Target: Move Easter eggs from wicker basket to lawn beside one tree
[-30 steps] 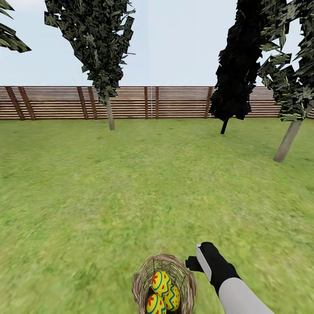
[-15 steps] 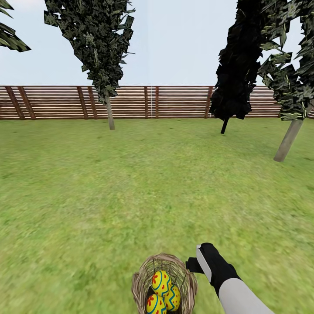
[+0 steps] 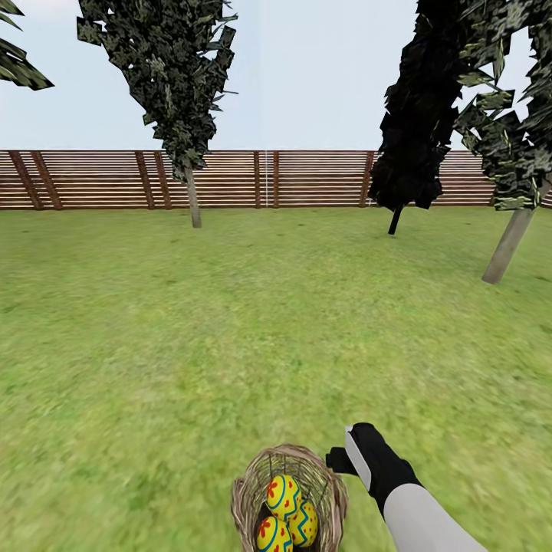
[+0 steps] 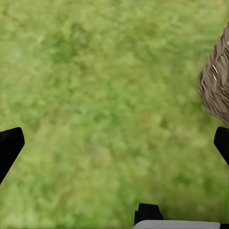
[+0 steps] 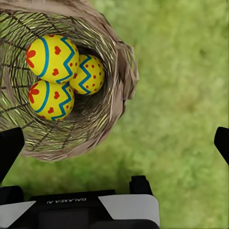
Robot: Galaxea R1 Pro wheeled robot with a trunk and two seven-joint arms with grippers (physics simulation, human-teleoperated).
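- Eggs first: all three Easter eggs (image 5: 64, 76) are seen sitting together down inside the wicker basket (image 3: 287, 498), touching each other. In the right wrist view one with blue bands and red hearts (image 5: 52, 58) is stacked next to another with a red flower (image 5: 50, 99), and a smaller one with blue zigzags and red dots (image 5: 88, 74) is tucked beside them against the wall.
- Basket is parked on the lawn (image 3: 253, 330), at the very bottom of the head view, with its lower edge cut off.
- Right gripper (image 5: 114, 140) is held over the basket rim, a bit to the side of the eggs. Its black fingertips (image 5: 9, 148) are spread wide apart and nothing is gripped between them.
- Right arm (image 3: 383, 471) is seen in the head view just beside the basket, black wrist with a grey-white sleeve.
- Left gripper (image 4: 114, 143) is pointed at plain grass, also spread wide with nothing held; a bit of the basket's woven side (image 4: 217, 86) is caught at the frame edge.
- Further out, a pale-trunked tree (image 3: 507, 244) is leaning at the right, another tree (image 3: 193, 199) stands by the slatted brown fence (image 3: 307, 180), and a dark thin-stemmed one (image 3: 410, 123) is planted between them.
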